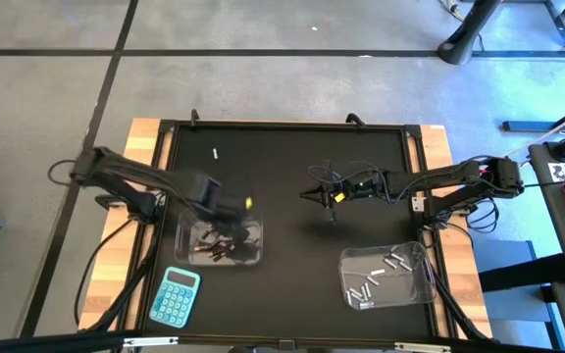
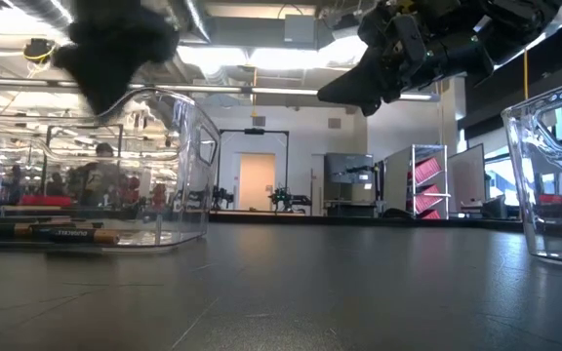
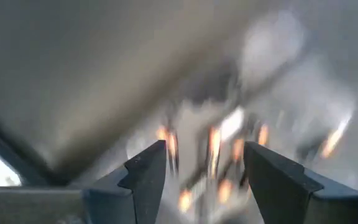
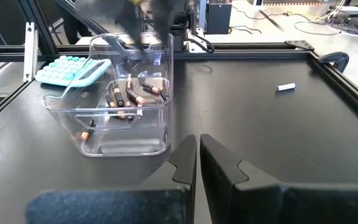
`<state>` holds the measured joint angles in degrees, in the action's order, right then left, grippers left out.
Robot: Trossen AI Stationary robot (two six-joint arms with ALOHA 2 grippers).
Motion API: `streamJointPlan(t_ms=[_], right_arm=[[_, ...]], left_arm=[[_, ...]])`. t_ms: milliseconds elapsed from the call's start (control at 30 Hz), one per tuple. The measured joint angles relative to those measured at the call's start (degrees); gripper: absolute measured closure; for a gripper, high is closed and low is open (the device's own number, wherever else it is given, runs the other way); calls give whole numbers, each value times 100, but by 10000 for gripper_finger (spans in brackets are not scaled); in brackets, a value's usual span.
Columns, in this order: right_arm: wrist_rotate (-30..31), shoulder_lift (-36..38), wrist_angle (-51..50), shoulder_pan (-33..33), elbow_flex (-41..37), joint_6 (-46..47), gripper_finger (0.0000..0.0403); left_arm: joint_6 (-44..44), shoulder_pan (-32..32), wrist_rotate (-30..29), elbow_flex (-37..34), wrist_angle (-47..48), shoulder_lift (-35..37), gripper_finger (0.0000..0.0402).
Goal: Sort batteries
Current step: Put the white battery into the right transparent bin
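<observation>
Blue calculator (image 1: 176, 295) lying at table's near-left corner, just beside left clear tub (image 1: 221, 242). Dark batteries (image 4: 129, 99) with reddish ends lying in that tub. Silvery batteries (image 1: 376, 277) lying in right clear tub (image 1: 386, 275). One lone silvery battery (image 1: 216, 153) lying on black mat (image 1: 292, 176), well apart from both tubs.

Left gripper (image 1: 226, 227) reaching down over left tub, fingers (image 3: 146, 171) standing apart, nothing visibly held. Right gripper (image 1: 314, 194) hovering mid-table, arm stretching in from right, fingers nearly closed, holding nothing.

Legible printed digits on white sign at far right.
</observation>
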<state>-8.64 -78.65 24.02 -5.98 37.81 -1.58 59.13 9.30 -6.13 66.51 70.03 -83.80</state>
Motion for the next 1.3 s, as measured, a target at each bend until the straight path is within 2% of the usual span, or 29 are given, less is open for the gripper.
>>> streamJointPlan(t_ms=[133, 200, 333, 467, 567, 667, 833, 1000, 1133, 1300], right_arm=[[2, 0, 79, 0, -1, 2, 379], [2, 0, 169, 0, 1, 2, 379], [2, 0, 185, 0, 2, 11, 379], [0, 0, 116, 0, 2, 134, 379], [0, 0, 59, 0, 2, 180, 379], [0, 0, -29, 0, 2, 271, 379], [0, 0, -67, 0, 2, 280, 379], [0, 0, -66, 0, 2, 280, 379], [0, 0, -73, 0, 2, 280, 379], [1, 0, -75, 0, 2, 281, 379]], left_arm=[[529, -464, -1813, 145, -245, 805, 197], [244, -1038, -2039, 143, -159, 1039, 196], [-977, -2373, -1894, 66, -321, 1137, 196], [-2213, -3619, -1212, -271, -1080, 946, 196], [-2715, -4401, -652, -731, -1586, 693, 196], [-2908, -4961, -411, -1191, -2023, 389, 196], [-3123, -5485, -266, -1640, -3078, -146, 196], [-3409, -5735, -220, -1662, -3584, -746, 206], [-3569, -5816, -43, -1643, -3690, -1136, 246], [-4171, -5761, -53, -1632, -3709, -1273, 332]])
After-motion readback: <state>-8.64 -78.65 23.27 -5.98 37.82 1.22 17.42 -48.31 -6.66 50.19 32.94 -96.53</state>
